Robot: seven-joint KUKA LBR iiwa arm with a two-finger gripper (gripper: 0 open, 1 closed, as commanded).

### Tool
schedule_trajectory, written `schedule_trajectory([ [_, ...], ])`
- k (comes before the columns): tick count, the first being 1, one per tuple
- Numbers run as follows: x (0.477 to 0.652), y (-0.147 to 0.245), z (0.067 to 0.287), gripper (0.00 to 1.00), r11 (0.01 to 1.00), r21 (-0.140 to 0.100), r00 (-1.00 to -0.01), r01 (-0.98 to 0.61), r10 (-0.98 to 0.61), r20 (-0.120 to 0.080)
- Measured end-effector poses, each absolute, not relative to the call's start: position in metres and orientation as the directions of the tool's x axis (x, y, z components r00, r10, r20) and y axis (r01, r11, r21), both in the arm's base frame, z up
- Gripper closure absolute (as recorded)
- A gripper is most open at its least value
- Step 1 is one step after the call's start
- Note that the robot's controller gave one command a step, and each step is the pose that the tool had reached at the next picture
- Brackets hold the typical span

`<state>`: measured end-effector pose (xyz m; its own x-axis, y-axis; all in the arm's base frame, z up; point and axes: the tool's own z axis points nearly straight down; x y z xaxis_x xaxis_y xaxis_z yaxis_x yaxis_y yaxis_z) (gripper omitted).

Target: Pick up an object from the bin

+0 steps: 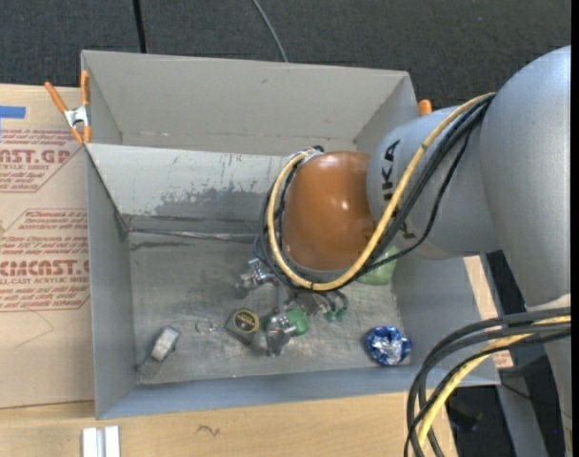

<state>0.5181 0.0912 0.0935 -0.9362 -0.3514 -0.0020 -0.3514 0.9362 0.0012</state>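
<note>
The arm (518, 160) reaches in from the right and bends steeply down, its orange cover (328, 212) facing up and cables looping round it. Below the cover the gripper (288, 317) hangs low over the floor of the bin (175, 284); how wide it stands I cannot tell. A small green thing (296, 324) lies at its tip. Just beside the gripper, away from the arm, sits a dark round piece (244, 323); farther that way, a grey block (163, 342). On the arm's side lies a blue foil ball (388, 345)
</note>
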Motion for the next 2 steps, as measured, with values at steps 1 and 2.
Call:
schedule_trajectory([
  [1, 0.5286, 0.0991, 0.0715, 0.0, 0.92, 0.001, -0.92, -0.392, -0.392, -0.004],
  [2, 0.5287, 0.0985, 0.0739, 1.0, 0.92, 0.0, -0.92, -0.392, -0.392, -0.002],
])
